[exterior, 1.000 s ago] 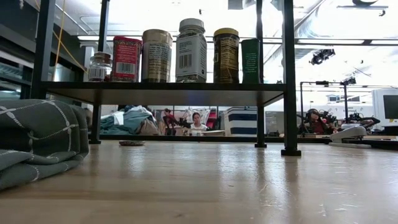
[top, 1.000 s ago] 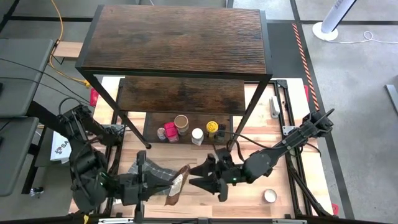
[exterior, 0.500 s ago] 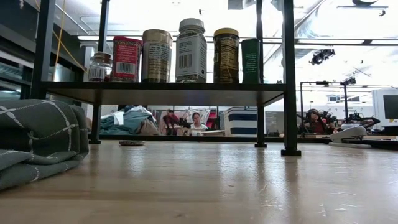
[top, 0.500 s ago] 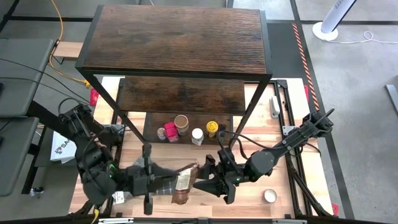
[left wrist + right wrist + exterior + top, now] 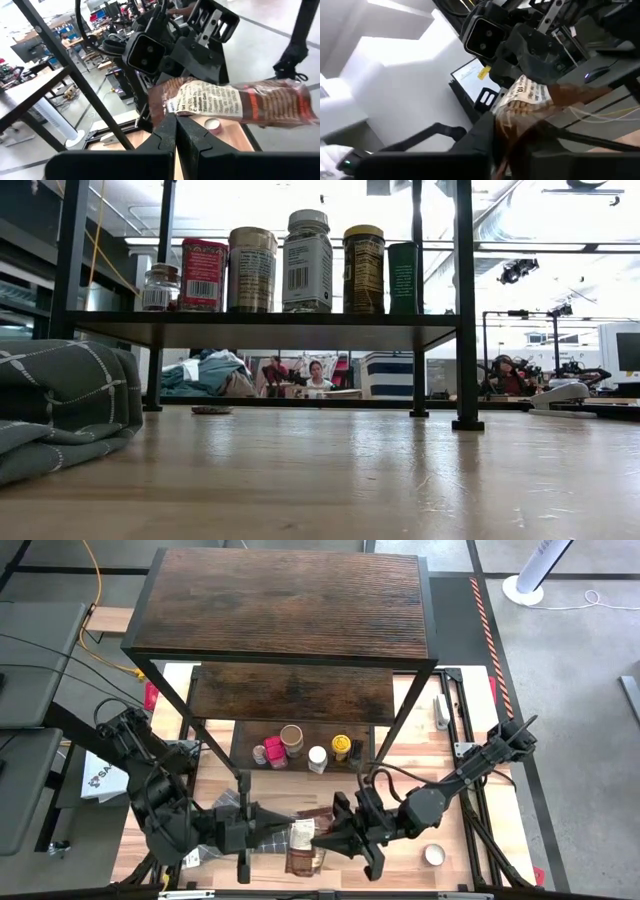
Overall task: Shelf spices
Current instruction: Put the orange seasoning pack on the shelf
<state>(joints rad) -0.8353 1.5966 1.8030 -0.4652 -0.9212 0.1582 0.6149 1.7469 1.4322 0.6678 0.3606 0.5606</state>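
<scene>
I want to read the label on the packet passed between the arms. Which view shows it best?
The left wrist view: the spice packet lies broadside, label facing. The high view shows it small, the right wrist view blurred, the low view not at all.

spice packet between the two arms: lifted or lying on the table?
Lifted. The spice packet hangs in the air, pinched at one end by the left gripper and at the other by the right gripper, the table showing below it.

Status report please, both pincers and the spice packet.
Both pincers, left and right, shut on spice packet, mid-air near front edge. Shelf beyond. Nothing blocking.
</scene>
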